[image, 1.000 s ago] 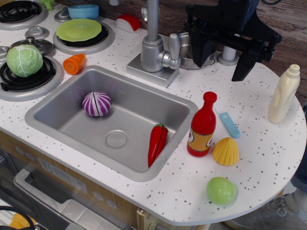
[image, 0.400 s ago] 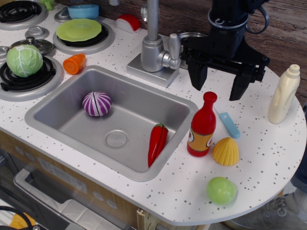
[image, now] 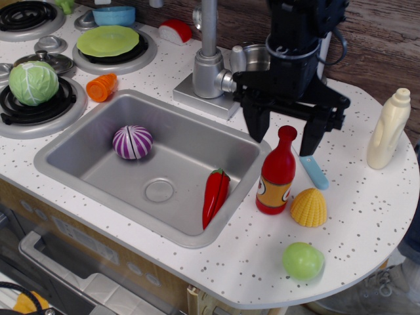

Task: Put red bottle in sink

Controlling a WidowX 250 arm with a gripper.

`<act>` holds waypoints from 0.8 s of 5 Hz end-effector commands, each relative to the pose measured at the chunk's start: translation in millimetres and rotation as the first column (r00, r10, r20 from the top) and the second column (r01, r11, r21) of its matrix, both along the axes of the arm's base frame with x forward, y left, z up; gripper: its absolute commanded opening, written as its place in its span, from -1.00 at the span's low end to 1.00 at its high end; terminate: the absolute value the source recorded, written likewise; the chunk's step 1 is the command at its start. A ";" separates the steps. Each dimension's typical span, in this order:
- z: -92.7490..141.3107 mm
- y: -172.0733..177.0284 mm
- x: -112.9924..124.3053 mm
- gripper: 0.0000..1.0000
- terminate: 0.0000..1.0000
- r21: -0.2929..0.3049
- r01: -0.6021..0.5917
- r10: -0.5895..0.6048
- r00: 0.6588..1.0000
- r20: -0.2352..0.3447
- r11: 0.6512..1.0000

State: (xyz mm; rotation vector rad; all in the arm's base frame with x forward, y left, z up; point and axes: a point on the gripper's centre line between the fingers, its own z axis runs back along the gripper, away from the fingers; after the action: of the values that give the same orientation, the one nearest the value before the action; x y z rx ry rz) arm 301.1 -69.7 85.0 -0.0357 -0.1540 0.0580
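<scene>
The red bottle (image: 277, 172) stands upright on the white counter just right of the sink (image: 98, 154), with a yellow-orange label low on its body. The sink is a grey metal basin with a round drain. My black gripper (image: 282, 136) hangs open directly over the bottle. One finger is left of the cap and the other right of it, and neither touches it.
In the sink lie a red chili pepper (image: 215, 195) and a purple onion (image: 132, 142). Beside the bottle are a blue knife (image: 315, 172), a yellow corn piece (image: 309, 207) and a green ball (image: 303, 260). A cream-white bottle (image: 388, 128) stands far right. The faucet (image: 209, 62) is behind.
My gripper has come down and to the left from the back right. It now straddles the red bottle's cap. The bottle has not moved.
</scene>
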 end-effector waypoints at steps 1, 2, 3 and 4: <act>11.4 4.1 0.5 -1.00 -1.00 0.005 0.008 -0.008 0.999 0.036 1.000; 13.4 7.4 1.3 -1.00 -1.00 0.008 0.026 -0.026 0.999 0.030 1.000; 25.7 19.0 -0.5 -1.00 -1.00 0.033 0.037 -0.037 0.999 0.020 0.999; 46.8 63.7 -10.1 -1.00 -1.00 0.168 0.118 -0.107 0.991 -0.074 0.979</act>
State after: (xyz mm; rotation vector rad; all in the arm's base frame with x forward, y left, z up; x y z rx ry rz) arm 285.3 16.6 116.8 0.1973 -0.0313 -0.1107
